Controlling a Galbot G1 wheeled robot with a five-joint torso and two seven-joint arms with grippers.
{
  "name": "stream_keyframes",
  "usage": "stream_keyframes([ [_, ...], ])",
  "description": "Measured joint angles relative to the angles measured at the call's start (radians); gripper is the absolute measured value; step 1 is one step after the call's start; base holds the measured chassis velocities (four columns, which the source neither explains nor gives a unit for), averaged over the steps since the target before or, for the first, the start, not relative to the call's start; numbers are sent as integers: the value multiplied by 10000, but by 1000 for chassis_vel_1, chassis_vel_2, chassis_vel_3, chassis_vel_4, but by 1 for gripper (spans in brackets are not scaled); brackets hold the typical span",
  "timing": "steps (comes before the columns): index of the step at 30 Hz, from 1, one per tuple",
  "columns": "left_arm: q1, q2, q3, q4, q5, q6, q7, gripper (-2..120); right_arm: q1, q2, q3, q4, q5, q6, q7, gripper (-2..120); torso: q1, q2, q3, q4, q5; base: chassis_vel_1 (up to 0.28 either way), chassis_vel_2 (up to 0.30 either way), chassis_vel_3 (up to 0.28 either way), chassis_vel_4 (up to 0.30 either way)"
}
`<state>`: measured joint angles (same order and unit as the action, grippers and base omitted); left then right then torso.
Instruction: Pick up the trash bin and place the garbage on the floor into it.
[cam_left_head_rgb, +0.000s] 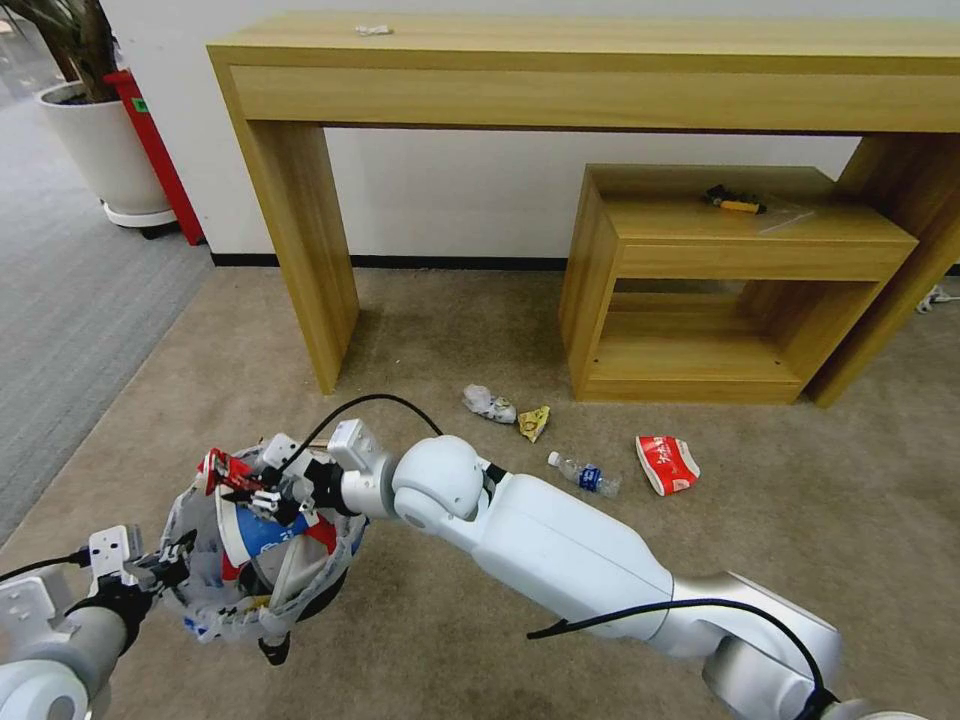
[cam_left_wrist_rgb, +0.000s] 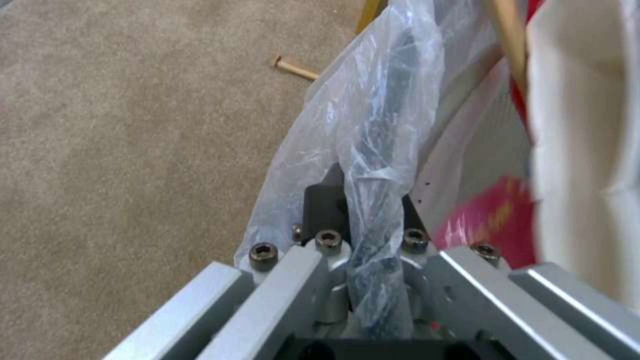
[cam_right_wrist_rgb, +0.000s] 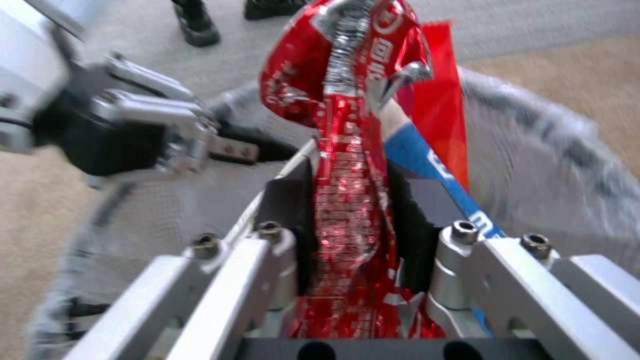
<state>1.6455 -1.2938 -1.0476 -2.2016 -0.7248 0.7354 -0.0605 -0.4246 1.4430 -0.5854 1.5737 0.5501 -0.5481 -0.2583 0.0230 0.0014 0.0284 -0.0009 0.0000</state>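
Two grippers meet at the trash bin (cam_left_head_rgb: 255, 560), raised above the floor (cam_left_head_rgb: 420, 330): the left gripper (cam_left_head_rgb: 170, 565) is clamped on its bagged rim. Over its opening, the right gripper (cam_left_head_rgb: 262, 490) pinches a red wrapper (cam_right_wrist_rgb: 347, 150) between closed jaws. Four bits of garbage (cam_left_head_rgb: 667, 463) lie on the carpet beyond.

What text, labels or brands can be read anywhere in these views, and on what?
None can be read for sure.
Red wrapper in the right claw: white print, too crumpled and blurred.
Blue-white paper cup in the trash bin: white letters cut off.
Red-white carton on the floor: white marks too small.
Clear bottle: blue label too small.
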Motion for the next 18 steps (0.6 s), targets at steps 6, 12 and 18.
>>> stream_keyframes([
  [6, 29, -26, -6, -4, -35, 1, -33, 0, -82, 23, -51, -113, 36, -135, 524, 49, 0, 0, 0, 2, 0, 0, 0, 0, 0],
  [12, -17, -16, -165, 205, -275, 0, -146, 0, -79, -130, -20, 231, 275, -147, 788, 75, -1, 0, -1, 2, 1, 0, 0, 0, 0],
  [18, -104, -17, -158, 368, -370, 0, -207, 0, -106, -181, -8, 381, 384, -112, 946, 92, -2, 0, -1, 1, 1, 0, 0, 0, 0],
])
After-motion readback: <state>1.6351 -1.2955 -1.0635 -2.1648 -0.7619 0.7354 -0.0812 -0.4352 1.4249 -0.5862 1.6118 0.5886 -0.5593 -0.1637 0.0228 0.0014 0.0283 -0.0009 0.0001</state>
